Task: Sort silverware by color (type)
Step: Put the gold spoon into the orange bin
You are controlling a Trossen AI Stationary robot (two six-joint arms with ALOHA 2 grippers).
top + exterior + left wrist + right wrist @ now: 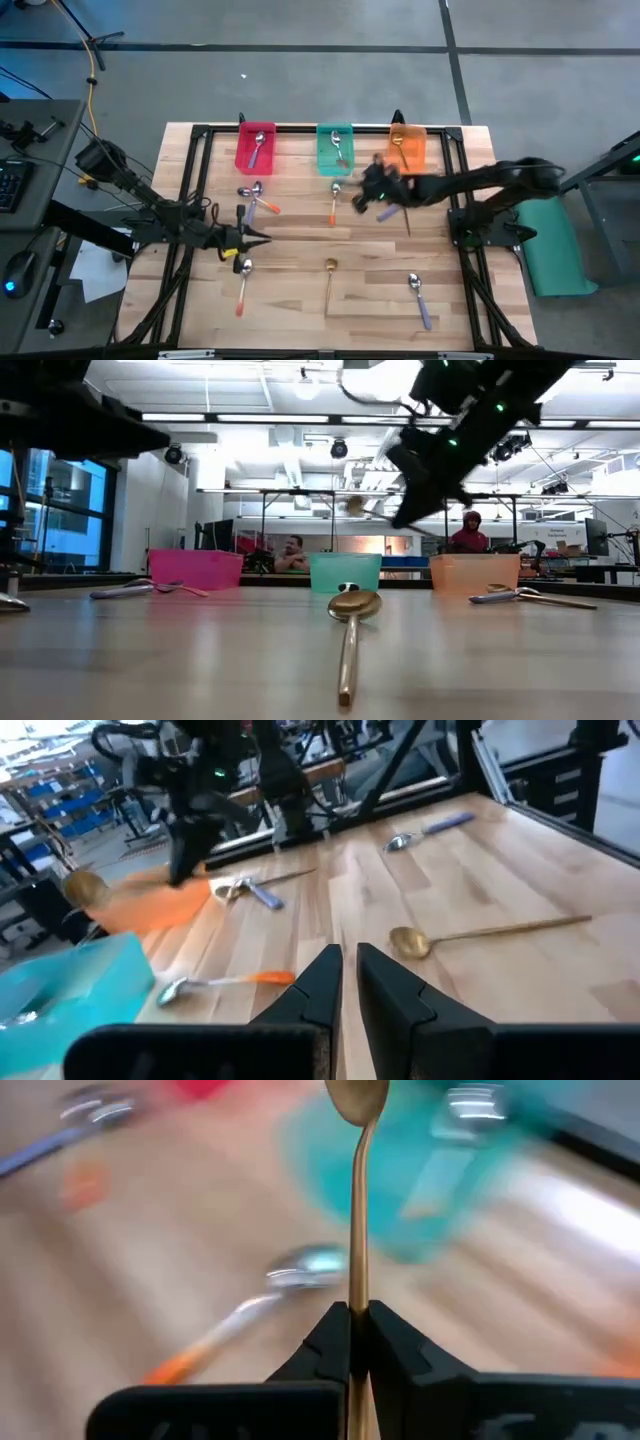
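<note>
- While my left gripper (262, 237) waits nearly closed and empty at the table's left, a gold spoon (329, 281) lies near centre, handle pointing toward me.
- Farther in, my right gripper (372, 187) clamps another gold spoon (358, 1200) by its handle, long axis running straight out from the fingers.
- Beyond and just right stands the orange bin (408, 146), which I judge its target; the teal bin (335, 150) sits left.

Robotics lab, ceiling strip lights (250, 417), workbenches (560, 570)

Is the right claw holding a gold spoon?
Yes, the right gripper is shut on a gold spoon, its handle pinched between the fingers.
</note>
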